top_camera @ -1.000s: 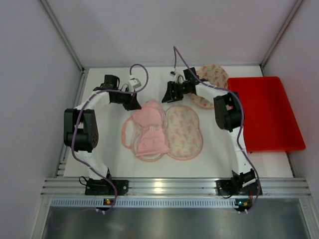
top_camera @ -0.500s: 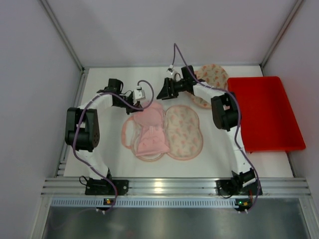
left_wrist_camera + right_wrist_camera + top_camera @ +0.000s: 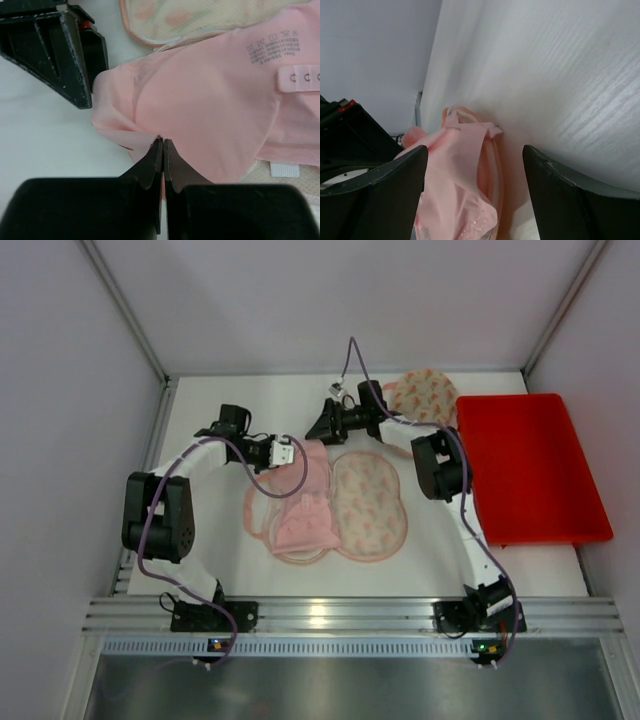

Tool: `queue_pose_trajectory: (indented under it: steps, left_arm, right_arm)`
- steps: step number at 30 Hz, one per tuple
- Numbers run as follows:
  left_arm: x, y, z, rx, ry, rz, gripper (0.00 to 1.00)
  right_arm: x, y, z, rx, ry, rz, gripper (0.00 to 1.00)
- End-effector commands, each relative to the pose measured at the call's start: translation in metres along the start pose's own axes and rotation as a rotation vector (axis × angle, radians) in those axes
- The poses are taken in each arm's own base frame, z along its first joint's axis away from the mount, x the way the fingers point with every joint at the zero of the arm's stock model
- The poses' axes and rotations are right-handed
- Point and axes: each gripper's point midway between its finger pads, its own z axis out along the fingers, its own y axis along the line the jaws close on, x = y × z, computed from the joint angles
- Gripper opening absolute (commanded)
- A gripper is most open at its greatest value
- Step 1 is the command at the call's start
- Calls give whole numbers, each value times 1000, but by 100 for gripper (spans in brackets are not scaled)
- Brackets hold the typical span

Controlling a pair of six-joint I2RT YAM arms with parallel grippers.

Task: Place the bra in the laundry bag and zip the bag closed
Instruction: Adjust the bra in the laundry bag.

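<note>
Pink bra (image 3: 303,505) lies bunched on the left half of the open floral laundry bag (image 3: 372,505) at mid-table (image 3: 210,530). Its long axis runs far-to-near, the far end leaning slightly to my right. The bag's right half is uncovered. In the left wrist view the care print and a hook-and-eye strip face up. My left gripper (image 3: 287,452) sits at the bra's far left corner, with the fingers (image 3: 156,160) pressed together and pinching a fold of its pink edge. My right gripper (image 3: 320,427) hangs at the bra's far end, fingers (image 3: 380,195) spread wide, the pink edge between them. A second floral bag (image 3: 428,392) lies far right, beside the red tray (image 3: 530,470).
</note>
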Motion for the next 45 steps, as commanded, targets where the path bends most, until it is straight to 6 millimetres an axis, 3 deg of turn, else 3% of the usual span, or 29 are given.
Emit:
queue_pose_trajectory:
  steps: [1, 7, 10, 11, 14, 17, 21, 23, 25, 27, 32, 34, 35, 38, 45]
  left_arm:
    - [-18, 0, -1, -3, -37, 185, 1]
    - [-15, -3, 2, 7, -27, 217, 1]
    - [-11, -1, 3, 9, -18, 212, 0]
    - [-11, 0, 3, 8, -16, 213, 0]
    - [-9, 2, 4, 7, -7, 201, 2]
    - [-6, 0, 4, 10, 6, 189, 7]
    - [-8, 3, -1, -8, 9, 134, 29]
    - [-14, 6, -8, -30, -8, 46, 35]
    - [-20, 15, -18, -63, -25, -33, 40]
    - [-25, 17, -26, -85, -47, -214, 41]
    - [-38, 27, -59, -129, -171, -699, 44]
    - [-37, 31, -69, -141, -198, -833, 45]
    - [-37, 33, -70, -139, -204, -869, 45]
    - [-37, 39, -66, -118, -223, -1011, 45]
    - [-1, 54, -43, -102, -182, -1307, 46]
  right_arm:
    - [2, 13, 17, -95, -2, 28, 78]
    - [7, 14, 28, -157, -1, 52, 74]
    - [9, 22, 30, -189, 13, 52, 58]
    - [10, 25, 29, -199, 17, 52, 48]
    - [2, 40, 24, -228, 2, 30, 37]
    - [-8, 59, 19, -246, -16, 1, 28]
    - [-16, 85, 11, -255, -39, -59, 15]
    - [-15, 95, 5, -249, -49, -99, 10]
    - [-4, 95, 3, -240, -35, -141, 10]
    - [3, 102, -1, -228, -18, -170, 9]
    - [26, 95, -9, -151, 16, -328, 9]
    - [29, 95, -11, -123, 22, -481, 9]
    - [38, 85, -12, -72, 55, -468, 11]
    - [46, 77, -6, -22, 85, -728, 14]
    - [65, 63, -2, 62, 120, -885, 18]
